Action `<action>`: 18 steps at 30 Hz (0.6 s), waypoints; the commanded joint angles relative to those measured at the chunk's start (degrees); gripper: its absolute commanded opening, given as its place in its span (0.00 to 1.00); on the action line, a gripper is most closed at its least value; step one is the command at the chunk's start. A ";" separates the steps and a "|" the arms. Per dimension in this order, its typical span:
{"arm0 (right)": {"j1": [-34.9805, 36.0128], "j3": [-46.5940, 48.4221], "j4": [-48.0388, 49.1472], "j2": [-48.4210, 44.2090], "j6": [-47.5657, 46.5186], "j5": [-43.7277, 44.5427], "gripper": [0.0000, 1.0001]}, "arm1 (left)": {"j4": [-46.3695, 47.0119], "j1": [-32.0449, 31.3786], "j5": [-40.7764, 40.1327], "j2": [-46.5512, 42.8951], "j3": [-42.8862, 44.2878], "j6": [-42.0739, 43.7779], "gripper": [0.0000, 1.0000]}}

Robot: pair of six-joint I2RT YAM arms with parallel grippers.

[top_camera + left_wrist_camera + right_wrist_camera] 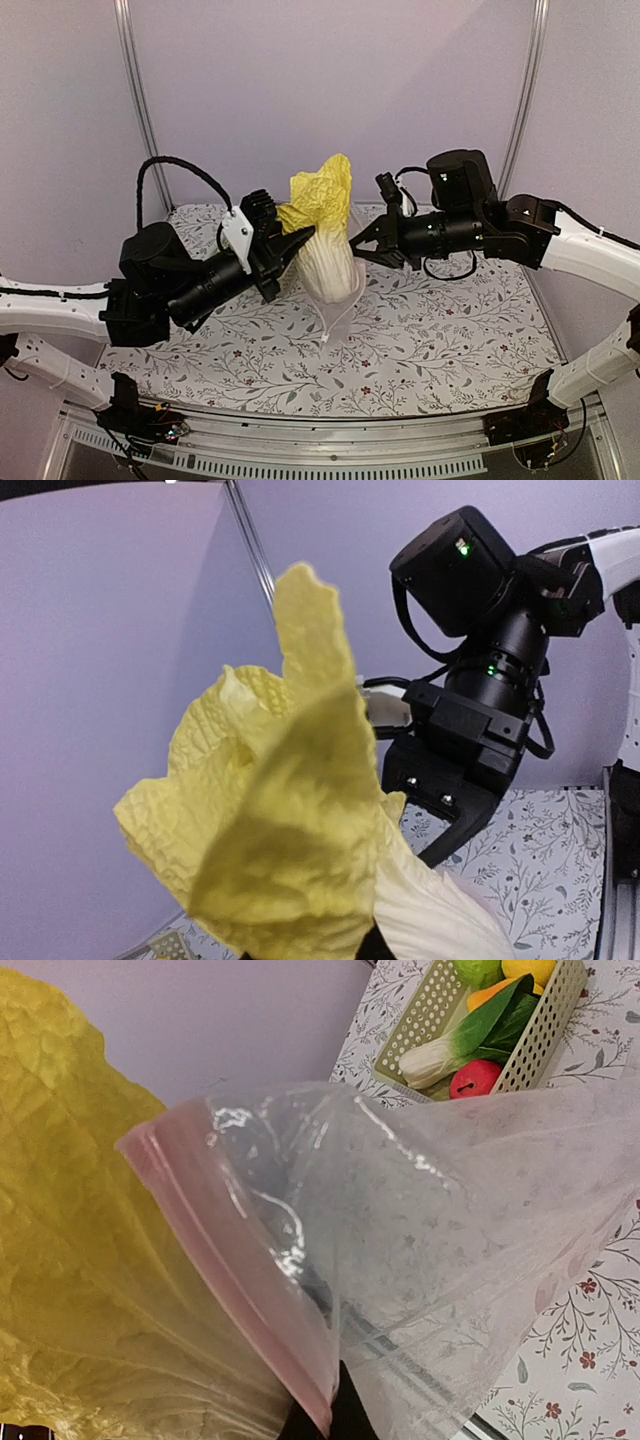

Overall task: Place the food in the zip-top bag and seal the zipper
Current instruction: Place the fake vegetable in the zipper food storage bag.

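Left claw (303,241) is clamped on the cabbage (322,215), with its tips biting the side about where yellow leaf gives way to white stalk. From the left wrist only a dark sliver of finger shows beneath the leaves, so the grip is read from the overhead view. The cabbage stands upright just ahead of this claw, its crinkled leafy end well above the tips and its pale stalk end below them. Right claw (360,246) comes in from the opposite side, its tips facing the left claw's with the cabbage between them. Its jaws are pinched tight on the mouth edge of the zip-top bag (340,300). The bag hangs from that pinch, clear and crinkled, sagging below both claws with its lower corner well above the table (450,340). The stalk end looks sunk into the bag's mouth; how deep, cannot tell. From the right wrist, the zipper (235,1275) runs as a pinkish strip up and away from the fingers (345,1412). Cabbage leaf crowds in just left of the strip and bag film billows to its right. Far ahead of the right claw, past the bag, a pale green lattice basket (425,1015) sits on the floral table. It holds a green apple (478,968), a yellow fruit (530,966), a dark green vegetable (495,1025) with a white stem, and a red fruit (475,1078), all well apart from both claws. From the left wrist, the right claw's black body looms just behind the cabbage.
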 commanded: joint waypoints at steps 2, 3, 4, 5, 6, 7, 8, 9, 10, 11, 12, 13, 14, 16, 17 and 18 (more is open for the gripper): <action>-0.47 -0.97 8.12 -4.05 5.12 -0.63 0.00 | -0.23 -2.88 -8.07 2.79 -1.27 7.08 0.00; -0.66 -1.31 8.09 -4.48 5.57 -0.45 0.00 | -0.35 -2.84 -8.45 2.67 -1.24 7.43 0.00; -0.83 -1.59 8.10 -4.76 5.79 -0.10 0.00 | -0.50 -2.84 -8.90 2.57 -1.19 7.80 0.00; -0.86 -1.85 8.15 -4.94 5.96 0.22 0.00 | -0.95 -2.83 -9.49 2.55 -1.10 8.29 0.00; -0.82 -2.07 8.20 -5.24 6.13 0.43 0.00 | -1.37 -2.83 -10.28 2.60 -0.92 8.94 0.00; -0.82 -2.19 8.18 -5.42 6.17 0.49 0.00 | -1.96 -2.83 -11.16 2.70 -0.72 9.46 0.00; -0.88 -2.25 8.27 -5.52 6.19 0.55 0.00 | -2.31 -2.83 -11.99 2.83 -0.60 10.31 0.00; -0.86 -2.29 8.38 -5.66 6.25 0.49 0.00 | -2.59 -2.83 -12.48 2.88 -0.60 10.70 0.00; -0.86 -2.29 8.38 -5.78 6.20 0.56 0.00 | -2.73 -2.83 -12.40 2.88 -0.57 10.77 0.00; -0.82 -2.29 8.38 -5.79 6.19 0.63 0.00 | -2.83 -2.87 -11.97 2.91 -0.52 10.35 0.00; -0.85 -2.36 8.35 -5.80 6.19 0.79 0.00 | -3.01 -2.83 -11.05 2.97 -0.47 9.54 0.00; -0.82 -2.44 8.28 -5.68 6.19 1.01 0.00 | -3.15 -2.83 -9.92 3.10 -0.25 8.64 0.00; -0.87 -2.53 8.32 -5.59 6.14 1.29 0.00 | -3.32 -2.85 -8.91 3.35 0.08 7.38 0.00; -0.81 -2.79 8.35 -5.25 6.10 1.83 0.00 | -3.36 -2.83 -5.92 4.13 1.04 4.35 0.00; -0.81 -2.94 8.48 -5.07 6.10 2.02 0.00 | -3.19 -2.83 -4.57 4.69 1.52 2.77 0.00; -0.81 -3.06 8.63 -4.80 6.10 2.27 0.00 | -3.00 -2.83 -3.37 5.34 2.09 1.29 0.00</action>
